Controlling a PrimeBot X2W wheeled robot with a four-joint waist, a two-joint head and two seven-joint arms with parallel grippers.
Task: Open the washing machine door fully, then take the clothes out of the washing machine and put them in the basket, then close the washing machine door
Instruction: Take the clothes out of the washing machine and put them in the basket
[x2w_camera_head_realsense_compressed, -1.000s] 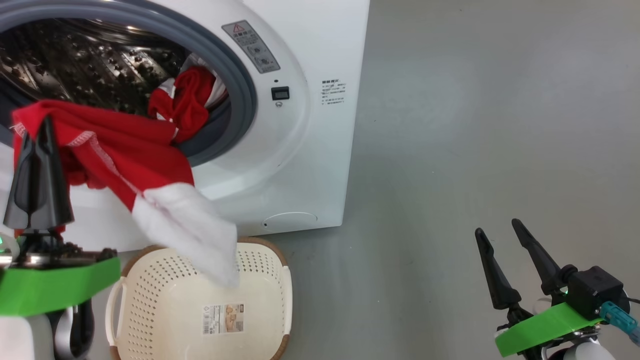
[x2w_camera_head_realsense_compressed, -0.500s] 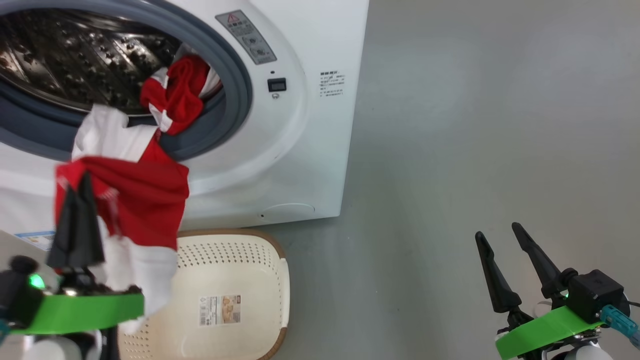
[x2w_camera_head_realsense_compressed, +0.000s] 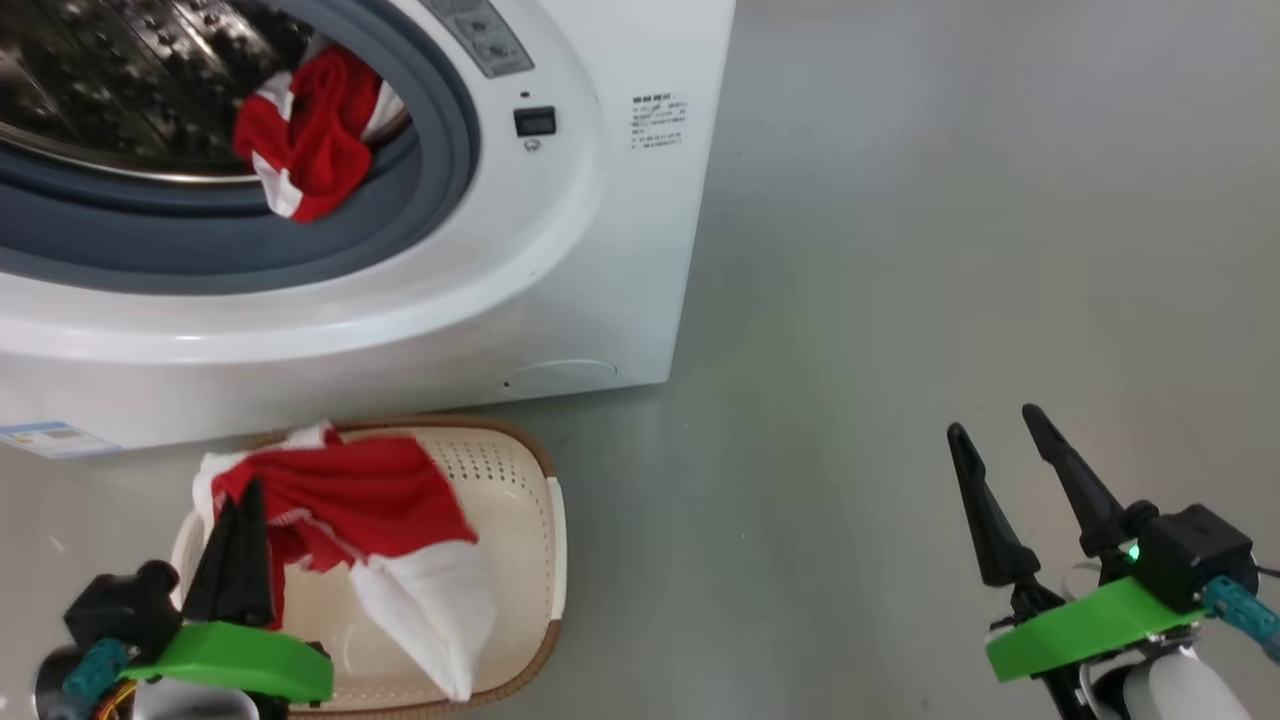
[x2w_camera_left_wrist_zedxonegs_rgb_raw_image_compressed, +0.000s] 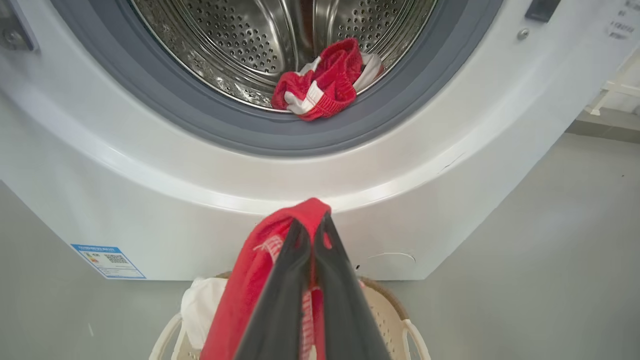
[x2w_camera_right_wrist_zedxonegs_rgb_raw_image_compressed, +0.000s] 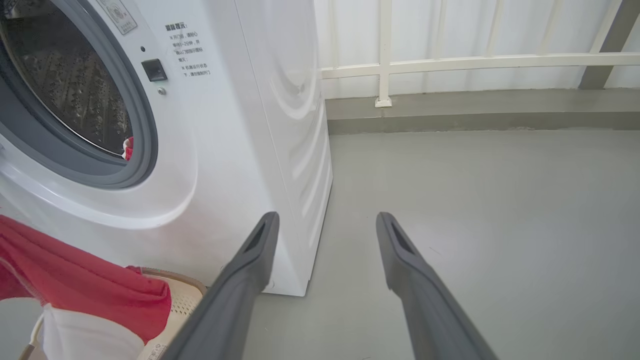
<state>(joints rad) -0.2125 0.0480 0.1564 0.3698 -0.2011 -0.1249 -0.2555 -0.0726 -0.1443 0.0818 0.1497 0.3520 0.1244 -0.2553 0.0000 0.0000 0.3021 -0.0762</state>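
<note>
Lowered since a second ago, our left pincer (x2w_camera_head_realsense_compressed: 245, 495) now sits over the basket (x2w_camera_head_realsense_compressed: 545, 540), near left, clamped on the red-and-white garment (x2w_camera_head_realsense_compressed: 370, 495), whose white end drapes inside. Near right, our right pincer (x2w_camera_head_realsense_compressed: 992, 422) hangs wide and empty above the floor (x2w_camera_head_realsense_compressed: 850, 300). Farther left, a second red garment (x2w_camera_head_realsense_compressed: 300, 140) rests on the washing machine (x2w_camera_head_realsense_compressed: 560, 250) gasket (x2w_camera_head_realsense_compressed: 200, 245); we judge releasing comes next, then one more retrieval.

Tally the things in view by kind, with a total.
Washing machines: 1, the washing machine
Baskets: 1, the basket
Clothes bundles: 2, the held bundle over the basket, the loose bundle in the machine's opening
Grippers: 2, the left gripper shut on the held bundle, the right gripper open
Total: 6
</note>
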